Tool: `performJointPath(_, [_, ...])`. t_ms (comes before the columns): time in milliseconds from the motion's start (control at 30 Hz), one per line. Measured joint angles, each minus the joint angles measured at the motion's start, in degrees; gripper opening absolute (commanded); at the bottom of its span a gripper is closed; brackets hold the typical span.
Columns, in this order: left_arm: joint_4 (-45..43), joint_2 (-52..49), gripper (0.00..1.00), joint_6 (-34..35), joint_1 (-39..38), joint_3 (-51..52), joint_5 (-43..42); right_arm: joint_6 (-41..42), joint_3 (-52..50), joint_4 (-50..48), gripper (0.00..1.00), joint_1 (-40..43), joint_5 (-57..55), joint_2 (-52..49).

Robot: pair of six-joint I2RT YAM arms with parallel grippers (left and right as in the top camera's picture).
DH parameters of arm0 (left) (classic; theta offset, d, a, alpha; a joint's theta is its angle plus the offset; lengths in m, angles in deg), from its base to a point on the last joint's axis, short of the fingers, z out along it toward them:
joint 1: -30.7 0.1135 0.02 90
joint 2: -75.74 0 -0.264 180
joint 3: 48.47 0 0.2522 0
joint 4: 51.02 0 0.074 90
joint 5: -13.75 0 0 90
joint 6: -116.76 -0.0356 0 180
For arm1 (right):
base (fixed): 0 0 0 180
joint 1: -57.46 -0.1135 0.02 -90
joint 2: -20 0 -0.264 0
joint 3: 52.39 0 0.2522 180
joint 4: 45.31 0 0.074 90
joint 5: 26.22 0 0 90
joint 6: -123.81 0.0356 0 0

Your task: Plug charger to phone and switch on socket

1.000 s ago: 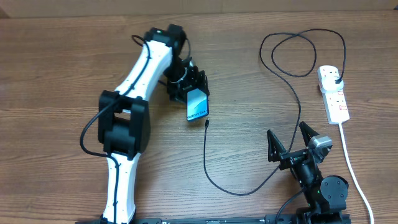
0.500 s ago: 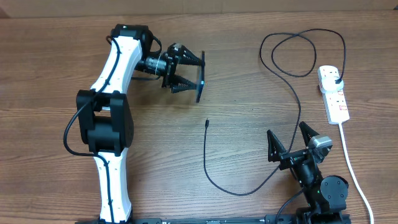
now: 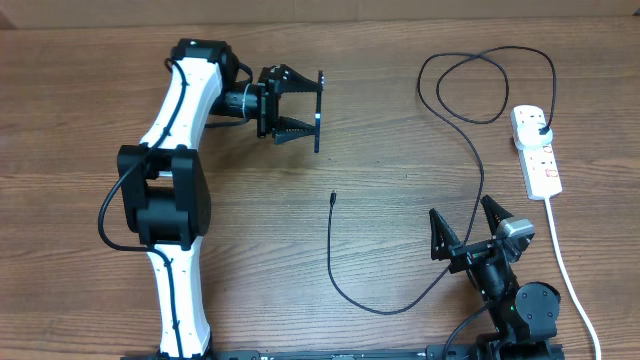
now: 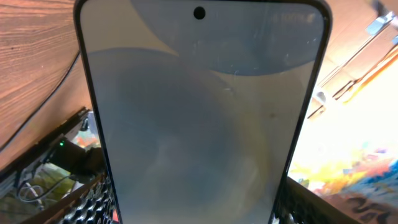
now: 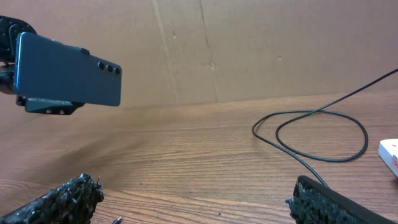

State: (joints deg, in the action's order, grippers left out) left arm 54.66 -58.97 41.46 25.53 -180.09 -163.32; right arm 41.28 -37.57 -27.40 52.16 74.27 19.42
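My left gripper (image 3: 297,106) is shut on the phone (image 3: 318,110) and holds it above the table at the back centre, edge-on to the overhead view. The phone's pale screen (image 4: 199,112) fills the left wrist view between the fingers (image 4: 194,208). Its blue back with three lenses (image 5: 68,78) shows in the right wrist view. The charger cable (image 3: 333,255) lies on the table, its connector tip (image 3: 332,197) free, its black plug (image 3: 541,129) in the white socket strip (image 3: 540,165). My right gripper (image 3: 470,232) is open and empty near the front (image 5: 199,208).
The strip's thick white cord (image 3: 570,280) runs to the front right edge. The charger cable loops at the back right (image 3: 480,85), also in the right wrist view (image 5: 317,134). A cardboard wall (image 5: 249,50) stands behind the table.
My left gripper has lifted the phone higher above the table, turning it from screen-up to edge-on. The cable and the right arm have not moved.
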Motion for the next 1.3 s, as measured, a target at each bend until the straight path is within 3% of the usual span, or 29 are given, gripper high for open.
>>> performJointPath(167, [4.6,0.0,0.74,-2.6,2.8,0.0,-0.4,0.0,0.0,0.0,1.0,0.0,0.0,0.0])
performJointPath(867, [4.7,0.0,0.75,-4.4,4.5,0.0,-0.6,0.0,0.0,-0.1,1.0,0.0,0.0,0.0])
performJointPath(1033, [4.7,0.0,0.74,-4.4,4.5,0.0,-0.7,11.9,0.0,-6.7,1.0,0.0,12.9,0.0])
performJointPath(1167, [4.7,0.0,0.73,-4.5,4.5,0.0,-0.7,20.5,0.1,-17.4,1.0,0.0,16.3,0.1])
performJointPath(1233, [4.7,0.0,0.74,-4.5,4.5,0.0,-0.7,21.3,1.6,-15.0,1.0,0.0,15.8,-0.2])
performJointPath(1300, [4.7,0.0,0.73,-4.5,4.5,0.0,-0.8,20.0,7.1,-6.6,1.0,0.0,15.2,-1.7])
